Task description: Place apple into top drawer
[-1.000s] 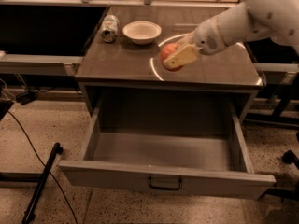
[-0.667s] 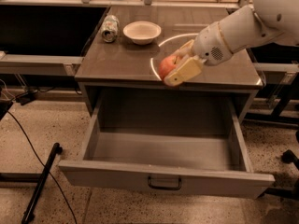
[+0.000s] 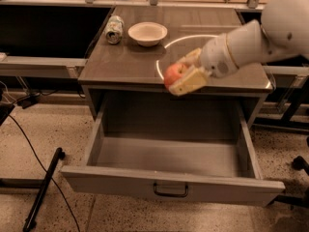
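apple [image 3: 172, 74] sat clamped between the closed fingers of the gripper [image 3: 185, 71], held in the air at the cabinet [image 3: 125, 62] front edge, above the open top drawer [image 3: 120, 180]. pickup looked done; lowering and release inside remained.

The apple [image 3: 173, 73] is red-orange with a paler yellowish patch. The end effector [image 3: 179, 76], above the front edge of the tabletop [image 3: 123, 62], has cream-yellow fingers [image 3: 189, 81] clamped on the apple. The arm [image 3: 251, 40] is white with a grey band at the wrist. The tabletop is dark brown with a faint wood grain and a thin white ring-shaped reflection. The bowl [image 3: 147, 33] is white. The can [image 3: 114, 29] is silver-grey with greenish markings. The top drawer [image 3: 120, 180] is plain grey, and its handle [image 3: 171, 191] is black. The floor [image 3: 48, 124] is beige with dark speckles.
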Controlling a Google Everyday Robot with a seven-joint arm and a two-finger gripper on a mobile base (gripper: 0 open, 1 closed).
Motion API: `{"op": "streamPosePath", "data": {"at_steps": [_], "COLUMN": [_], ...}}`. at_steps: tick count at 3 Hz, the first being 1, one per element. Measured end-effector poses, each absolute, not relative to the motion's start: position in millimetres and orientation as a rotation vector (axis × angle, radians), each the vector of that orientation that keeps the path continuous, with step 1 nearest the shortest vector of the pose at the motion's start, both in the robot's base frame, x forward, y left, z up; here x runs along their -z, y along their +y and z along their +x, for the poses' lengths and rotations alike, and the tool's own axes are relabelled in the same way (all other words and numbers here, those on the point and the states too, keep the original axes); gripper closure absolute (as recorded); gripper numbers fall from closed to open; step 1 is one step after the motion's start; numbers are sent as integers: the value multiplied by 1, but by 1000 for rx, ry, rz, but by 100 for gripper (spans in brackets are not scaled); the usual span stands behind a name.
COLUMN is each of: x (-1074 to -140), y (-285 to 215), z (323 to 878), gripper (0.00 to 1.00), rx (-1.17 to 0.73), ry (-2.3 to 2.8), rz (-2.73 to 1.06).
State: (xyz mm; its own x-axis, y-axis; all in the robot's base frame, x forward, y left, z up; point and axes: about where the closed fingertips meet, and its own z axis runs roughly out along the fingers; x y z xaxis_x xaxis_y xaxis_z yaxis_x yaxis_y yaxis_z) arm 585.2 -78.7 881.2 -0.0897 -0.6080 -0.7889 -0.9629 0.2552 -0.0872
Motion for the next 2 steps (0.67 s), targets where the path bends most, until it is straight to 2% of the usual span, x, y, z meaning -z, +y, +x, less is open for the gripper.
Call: {"op": "streamPosePath", "data": {"at_steps": [2], "x": [-769], "y": [-82], "z": [548], "gripper": [100], "rx": [-580], "ry": [1787], "rz": [-1530]}}
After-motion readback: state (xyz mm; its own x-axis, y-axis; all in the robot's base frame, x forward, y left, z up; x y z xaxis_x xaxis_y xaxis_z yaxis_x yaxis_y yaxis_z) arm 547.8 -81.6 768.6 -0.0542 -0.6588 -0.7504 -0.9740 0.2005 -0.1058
